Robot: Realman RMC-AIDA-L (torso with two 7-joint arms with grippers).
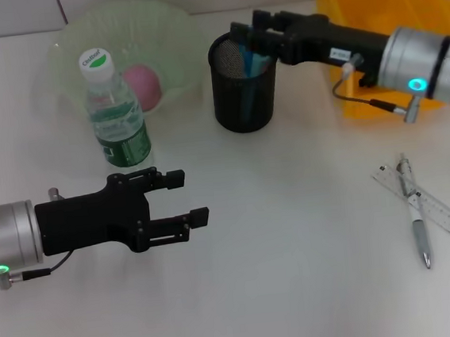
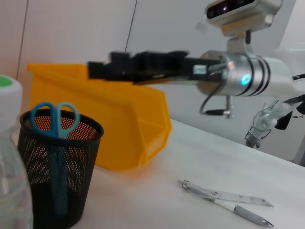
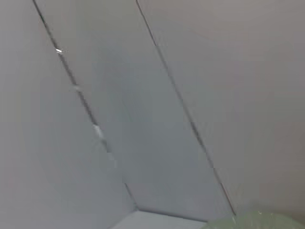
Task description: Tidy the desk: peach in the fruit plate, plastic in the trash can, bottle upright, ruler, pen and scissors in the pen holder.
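The bottle (image 1: 117, 119) stands upright next to the pale green fruit plate (image 1: 69, 40), which holds the pink peach (image 1: 144, 85). Blue scissors (image 2: 52, 117) stand in the black mesh pen holder (image 1: 243, 87), handles up. My right gripper (image 1: 245, 28) hovers just above the holder's rim, half open and apart from the scissors. My left gripper (image 1: 196, 195) is open and empty above the table, in front of the bottle. The clear ruler (image 1: 437, 213) and the pen (image 1: 415, 218) lie crossed at the right. Plastic is in view.
The yellow bin (image 1: 377, 10) stands at the back right, behind the right arm. In the left wrist view the bin (image 2: 119, 119) sits behind the pen holder (image 2: 57, 157), with the ruler (image 2: 228, 194) and pen (image 2: 243, 212) on bare table to its right.
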